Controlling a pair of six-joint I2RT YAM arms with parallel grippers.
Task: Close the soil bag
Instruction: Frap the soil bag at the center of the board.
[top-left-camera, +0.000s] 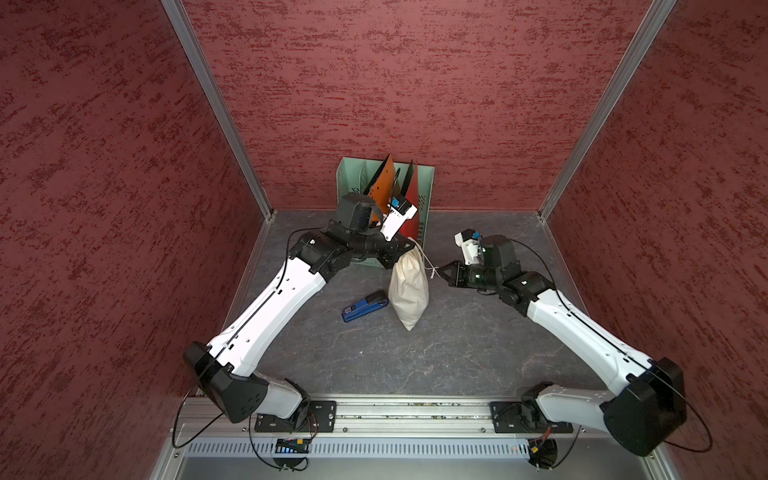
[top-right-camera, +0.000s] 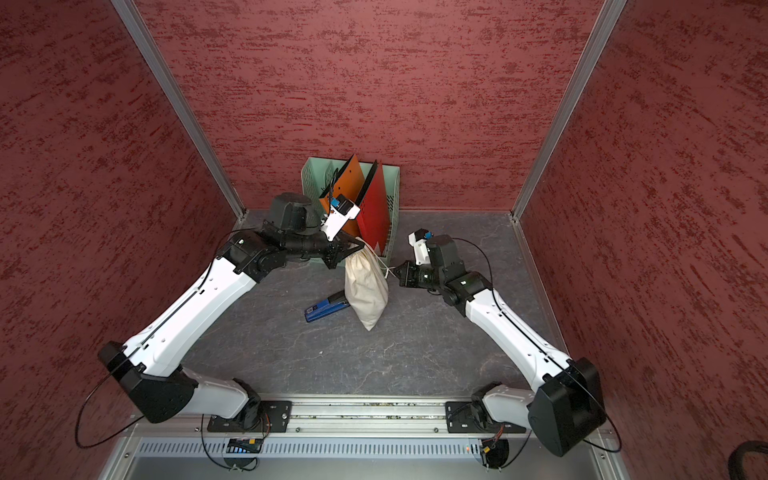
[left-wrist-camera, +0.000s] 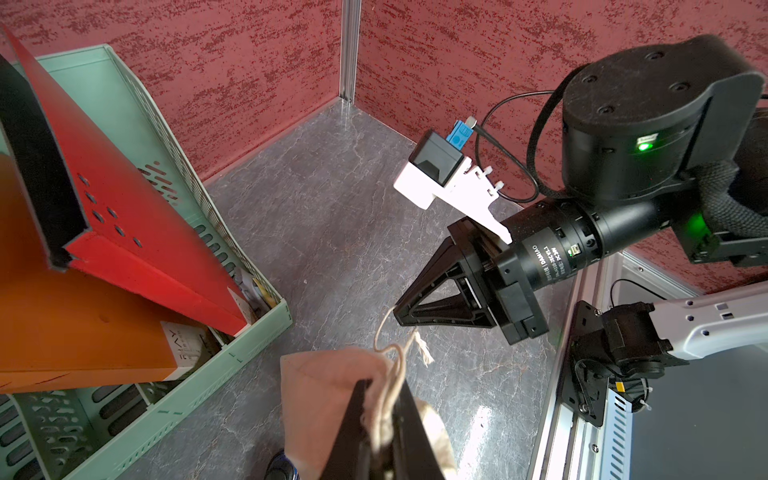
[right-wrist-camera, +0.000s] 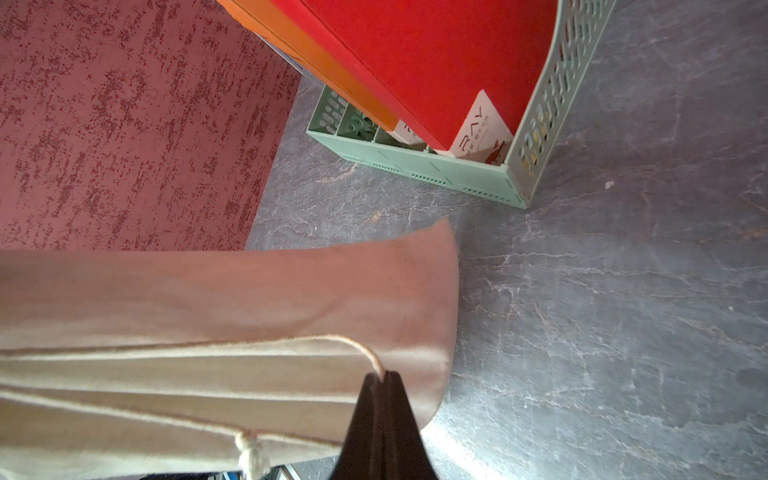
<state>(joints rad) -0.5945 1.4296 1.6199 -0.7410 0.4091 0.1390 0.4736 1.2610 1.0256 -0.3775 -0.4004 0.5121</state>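
**A:** Where is the soil bag (top-left-camera: 409, 291)?

**B:** Near the middle of the table, just in front of the green rack (top-left-camera: 424, 183). A blue stapler (top-left-camera: 361, 308) lies beside it, with one end hidden in the top right view.

**A:** And the grippers?

**B:** The left gripper (top-left-camera: 409, 246) is pinched on the bag's neck and hides it. The right gripper (top-left-camera: 441, 269) is pinched on a cord (right-wrist-camera: 291, 339). The left arm (top-left-camera: 270, 307) covers part of the rack.

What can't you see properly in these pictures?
Neck of the soil bag: the left gripper covers it in both top views.
What the bag holds: cloth hides it everywhere.
One end of the blue stapler: behind the bag in the top right view.
Small print on the white label: blurred in the right wrist view.
Most of the right gripper: cut off by that view's edge; only shut tips on the drawstring cord show.
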